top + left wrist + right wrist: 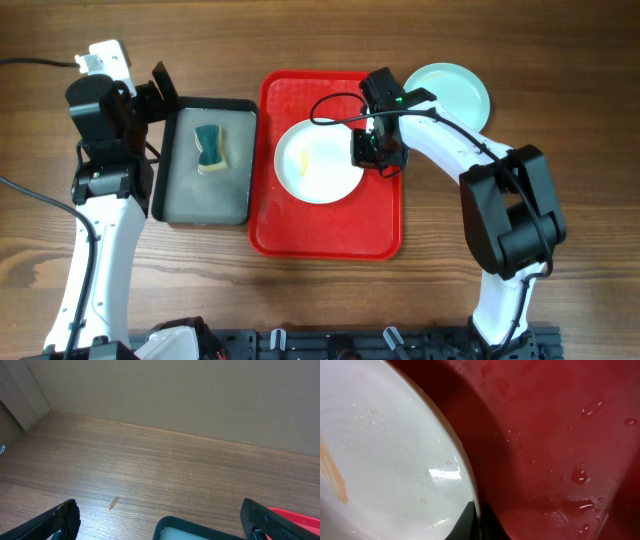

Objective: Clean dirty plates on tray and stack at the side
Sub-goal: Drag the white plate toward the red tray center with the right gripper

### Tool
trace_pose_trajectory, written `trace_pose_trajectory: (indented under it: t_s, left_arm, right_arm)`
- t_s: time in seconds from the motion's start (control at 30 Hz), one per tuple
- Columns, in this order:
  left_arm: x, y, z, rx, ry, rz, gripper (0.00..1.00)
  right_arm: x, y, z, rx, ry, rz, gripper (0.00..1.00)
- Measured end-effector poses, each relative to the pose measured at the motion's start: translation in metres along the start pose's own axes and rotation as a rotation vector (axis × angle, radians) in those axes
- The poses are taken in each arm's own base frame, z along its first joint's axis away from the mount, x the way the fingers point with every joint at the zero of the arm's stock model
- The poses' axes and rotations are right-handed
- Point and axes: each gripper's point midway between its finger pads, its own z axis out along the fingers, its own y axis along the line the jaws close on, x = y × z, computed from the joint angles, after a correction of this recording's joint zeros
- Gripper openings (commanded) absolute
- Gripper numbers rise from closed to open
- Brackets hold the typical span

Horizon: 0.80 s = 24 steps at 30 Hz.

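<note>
Wood-grain bench (320,290) carries all items, with a plain pale wall (175,395) behind it in the left wrist view.

Item 1: the red tray (330,235) lies at the bench centre. It is rectangular with rounded corners, and its long axis runs from the near edge of the bench to the far edge. Water droplets (578,476) sit on its floor.

Item 2: the white plate (315,165) lies inside the red tray, in the tray's middle. It is round, so no long axis applies. A yellow-orange smear (305,160) marks its face.

Item 3: the aqua plate (455,90) rests on the bench just beyond the red tray's far right corner, outside the tray. Whether it is one plate or a stack cannot be told.

Item 4: the grey tray (200,195) lies just beside the red tray's left side, with its long axis parallel to it. A teal and yellow sponge (210,148) lies in its far half.

Right gripper (372,150): it is over the red tray at the white plate's right edge. The wrist view shows it clenched on that plate's rim, and a dark shadow follows the rim on the tray floor.

Left gripper (155,95): it is left of the red tray, at the grey tray's far left corner, with jaws spread wide and nothing in them.
</note>
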Motion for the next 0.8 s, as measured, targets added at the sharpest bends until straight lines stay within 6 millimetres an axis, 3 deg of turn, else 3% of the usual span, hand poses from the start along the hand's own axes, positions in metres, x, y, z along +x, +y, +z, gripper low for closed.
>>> trace_pose_trajectory:
  t_s: [0.17, 0.37, 0.43, 0.5, 0.6, 0.8]
  left_arm:
    - [0.0, 0.0, 0.0, 0.0, 0.0, 0.0, 1.0]
    - [0.0, 0.0, 0.0, 0.0, 0.0, 0.0, 1.0]
    - [0.0, 0.0, 0.0, 0.0, 0.0, 0.0, 1.0]
    - [0.0, 0.0, 0.0, 0.0, 0.0, 0.0, 1.0]
    - [0.0, 0.0, 0.0, 0.0, 0.0, 0.0, 1.0]
    - [0.0, 0.0, 0.0, 0.0, 0.0, 0.0, 1.0]
  right_arm:
    - [0.001, -0.004, -0.001, 0.02, 0.002, -0.009, 0.07]
    - [0.002, -0.01, -0.007, 0.063, 0.011, -0.05, 0.25]
    - [-0.002, -0.009, -0.009, 0.062, 0.0, -0.063, 0.26]
    - [-0.003, -0.008, -0.01, 0.062, -0.002, -0.072, 0.23]
    - [-0.004, -0.009, -0.01, 0.064, -0.008, -0.077, 0.09]
    - [-0.005, -0.012, -0.01, 0.084, -0.015, -0.086, 0.04]
